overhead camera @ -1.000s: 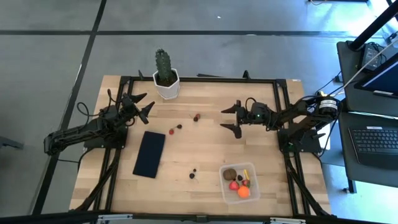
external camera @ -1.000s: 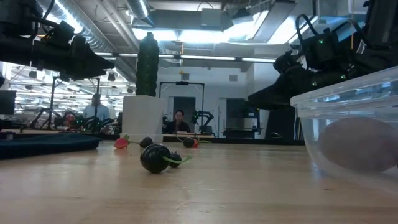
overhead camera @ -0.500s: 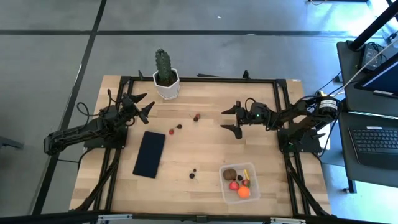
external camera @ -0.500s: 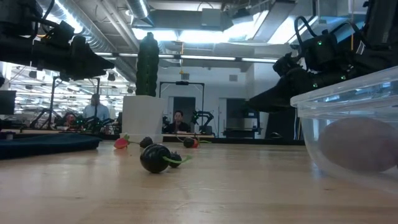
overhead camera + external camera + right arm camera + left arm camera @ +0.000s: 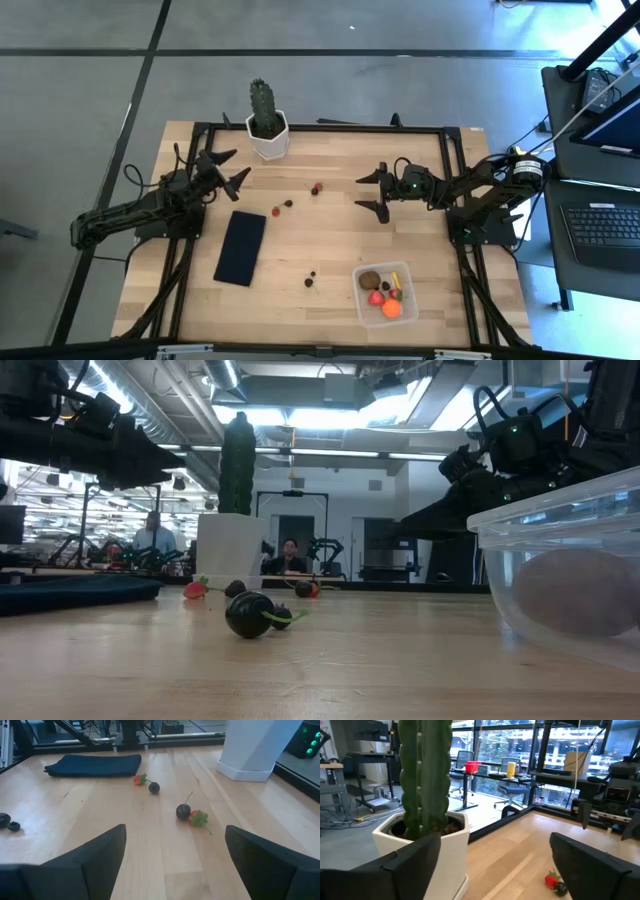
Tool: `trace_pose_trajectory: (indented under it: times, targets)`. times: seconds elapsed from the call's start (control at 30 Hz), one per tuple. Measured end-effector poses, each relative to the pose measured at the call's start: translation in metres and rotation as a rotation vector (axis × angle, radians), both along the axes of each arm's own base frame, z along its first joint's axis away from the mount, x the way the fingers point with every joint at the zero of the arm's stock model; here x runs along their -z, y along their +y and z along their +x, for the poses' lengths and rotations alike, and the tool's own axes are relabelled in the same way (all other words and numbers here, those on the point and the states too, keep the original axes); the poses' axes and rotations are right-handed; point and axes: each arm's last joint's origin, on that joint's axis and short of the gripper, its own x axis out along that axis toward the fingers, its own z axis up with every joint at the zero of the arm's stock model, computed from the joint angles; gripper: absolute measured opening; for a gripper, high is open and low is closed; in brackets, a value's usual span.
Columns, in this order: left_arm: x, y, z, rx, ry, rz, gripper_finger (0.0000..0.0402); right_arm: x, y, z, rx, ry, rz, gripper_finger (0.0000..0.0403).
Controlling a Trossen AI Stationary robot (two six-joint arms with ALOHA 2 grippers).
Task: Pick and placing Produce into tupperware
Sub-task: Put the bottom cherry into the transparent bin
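Observation:
The clear tupperware (image 5: 385,293) sits near the table's near right corner. It holds a brown ball (image 5: 370,280), a red piece (image 5: 376,297), an orange ball (image 5: 391,309) and a thin yellow piece (image 5: 395,279). Loose produce lies on the wood: a dark cherry and a red berry (image 5: 316,187) (image 5: 183,811), a red and dark pair (image 5: 277,209) (image 5: 137,780), and two dark berries (image 5: 311,278) (image 5: 250,615). My left gripper (image 5: 230,167) (image 5: 495,870) hovers open beside the cactus. My right gripper (image 5: 372,192) (image 5: 175,865) hovers open right of the cherry, facing the table's left.
A green cactus in a white pot (image 5: 266,125) (image 5: 445,835) stands at the far edge, close to my left gripper. A flat navy rectangle (image 5: 241,247) (image 5: 95,764) lies left of centre. A black frame (image 5: 330,127) borders the table. People show in the room beyond (image 5: 288,555).
My left gripper has opened wider. Nothing else has moved.

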Motion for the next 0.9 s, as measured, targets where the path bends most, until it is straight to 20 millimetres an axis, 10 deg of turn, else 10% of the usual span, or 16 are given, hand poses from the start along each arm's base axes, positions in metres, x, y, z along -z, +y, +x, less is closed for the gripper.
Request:
trace_pose_trajectory:
  times: [0.9]
  targets:
    - [-0.021,-0.017,0.007,0.477,-0.175,0.030,0.0381,0.000,0.000,0.000,-0.004,0.001,-0.016,0.0339]
